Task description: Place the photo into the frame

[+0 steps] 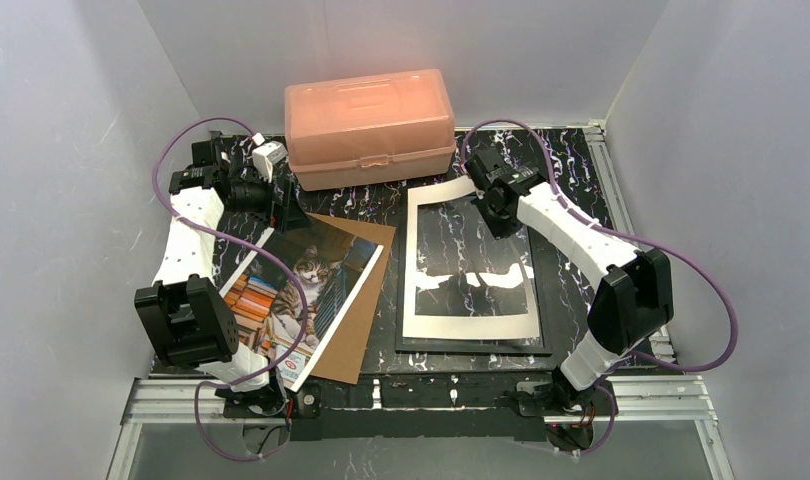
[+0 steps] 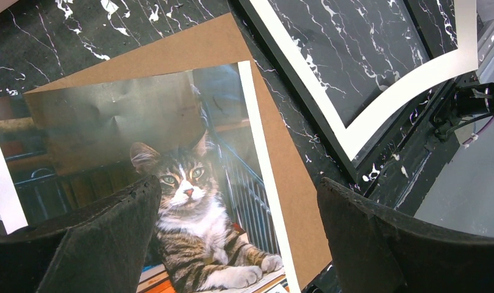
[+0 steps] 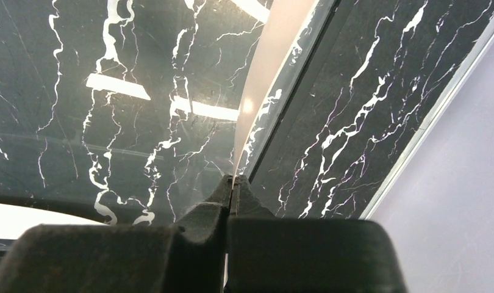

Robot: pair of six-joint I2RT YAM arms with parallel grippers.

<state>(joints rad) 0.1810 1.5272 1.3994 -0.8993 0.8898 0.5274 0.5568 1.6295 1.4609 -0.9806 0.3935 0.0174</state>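
From the top camera, the photo [image 1: 303,292] lies face up on the left half of the bench [image 1: 381,205]. It is tilted and rests on a brown backing board [image 1: 366,290], which sticks out past its far and right edges. The frame [image 1: 544,300] lies flat on the right half, close beside the photo. A white mat sheet [image 1: 469,324] is spread over its pane. A peach plastic box [image 1: 369,122] stands shut at the back. The left pincer [image 1: 277,208] hangs over the photo's far corner. The right pincer [image 1: 486,188] is at the mat sheet's far right corner, which curls up off the frame.

In the left wrist view, the left pincer [image 2: 238,189] is spread wide and holds nothing. Its two dark fingers [image 2: 98,238] straddle the cat's face on the photo [image 2: 189,177]. The backing board [image 2: 189,49] shows beyond the print's white border. Further right are the frame's black edge [image 2: 305,101] and the mat sheet [image 2: 385,110].

In the right wrist view, the right pincer [image 3: 232,183] is pressed together, pinching the thin edge of the mat sheet [image 3: 275,55]. The sheet rises away from the tips in a curve. Left of it, the frame's glossy pane [image 3: 110,134] reflects bright strips of light. The marbled bench [image 3: 366,104] lies to the right.
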